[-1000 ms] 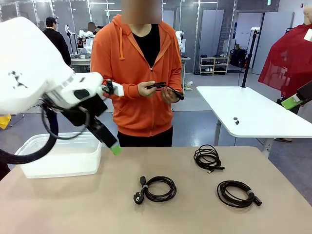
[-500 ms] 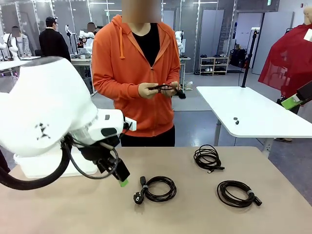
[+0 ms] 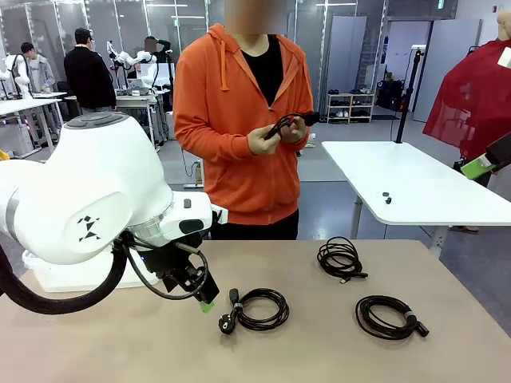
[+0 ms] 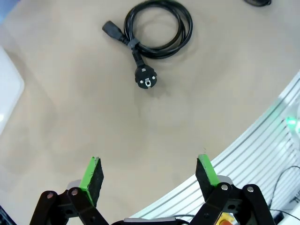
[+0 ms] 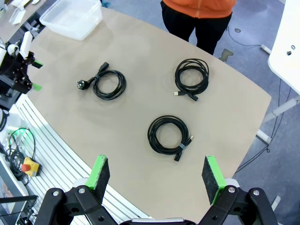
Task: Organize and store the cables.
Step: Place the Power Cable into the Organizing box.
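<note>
Neatly coiled, three thin black cables [image 4: 133, 46] lie flat, one round-plugged; both sets of jaws gape empty.

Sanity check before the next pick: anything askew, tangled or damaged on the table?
Nothing stands out. The plug-end cable, far cable and right cable lie flat as neat coils, apart from each other. The white bin sits upright at the corner. The person holds a fourth cable.
</note>
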`<state>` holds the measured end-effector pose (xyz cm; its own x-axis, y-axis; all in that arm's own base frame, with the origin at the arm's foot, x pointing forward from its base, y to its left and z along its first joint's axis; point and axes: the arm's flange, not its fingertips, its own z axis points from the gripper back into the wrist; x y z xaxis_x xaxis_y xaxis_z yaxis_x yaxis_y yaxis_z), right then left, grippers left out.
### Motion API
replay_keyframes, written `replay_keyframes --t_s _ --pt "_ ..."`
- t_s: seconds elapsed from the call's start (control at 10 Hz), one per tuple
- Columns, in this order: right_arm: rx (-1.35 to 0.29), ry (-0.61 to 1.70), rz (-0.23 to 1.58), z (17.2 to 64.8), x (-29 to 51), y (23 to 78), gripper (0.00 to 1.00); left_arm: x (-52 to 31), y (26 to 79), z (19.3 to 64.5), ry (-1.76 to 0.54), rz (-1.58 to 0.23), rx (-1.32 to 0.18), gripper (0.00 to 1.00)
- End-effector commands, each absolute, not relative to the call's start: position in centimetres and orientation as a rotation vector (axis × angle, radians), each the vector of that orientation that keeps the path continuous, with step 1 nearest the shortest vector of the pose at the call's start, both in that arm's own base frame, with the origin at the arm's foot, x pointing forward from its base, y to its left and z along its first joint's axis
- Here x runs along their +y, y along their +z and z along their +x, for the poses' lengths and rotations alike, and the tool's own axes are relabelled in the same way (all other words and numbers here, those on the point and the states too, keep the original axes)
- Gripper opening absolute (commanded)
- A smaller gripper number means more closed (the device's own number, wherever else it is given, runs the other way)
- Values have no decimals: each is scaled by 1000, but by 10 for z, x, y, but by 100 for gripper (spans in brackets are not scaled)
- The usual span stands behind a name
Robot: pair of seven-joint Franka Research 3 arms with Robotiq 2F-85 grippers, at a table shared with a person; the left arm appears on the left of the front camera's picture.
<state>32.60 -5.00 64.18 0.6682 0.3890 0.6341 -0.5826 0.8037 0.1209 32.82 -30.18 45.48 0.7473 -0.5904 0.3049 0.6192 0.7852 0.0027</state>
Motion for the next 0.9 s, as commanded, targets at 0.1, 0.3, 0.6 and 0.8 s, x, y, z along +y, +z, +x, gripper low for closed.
replay_keyframes --t_s 0.1,0.3,0.6,0.8 --pt "-633 575 340 326 -51 642 100 -300 448 326 -629 -87 -289 100" --pt "-633 575 340 326 -51 642 100 -300 451 327 -650 -99 -291 100" --pt "-633 575 340 326 -51 642 100 -328 438 345 -341 -112 -183 100" --pt "-633 575 340 326 -51 642 100 -349 420 352 -202 -94 -115 100"
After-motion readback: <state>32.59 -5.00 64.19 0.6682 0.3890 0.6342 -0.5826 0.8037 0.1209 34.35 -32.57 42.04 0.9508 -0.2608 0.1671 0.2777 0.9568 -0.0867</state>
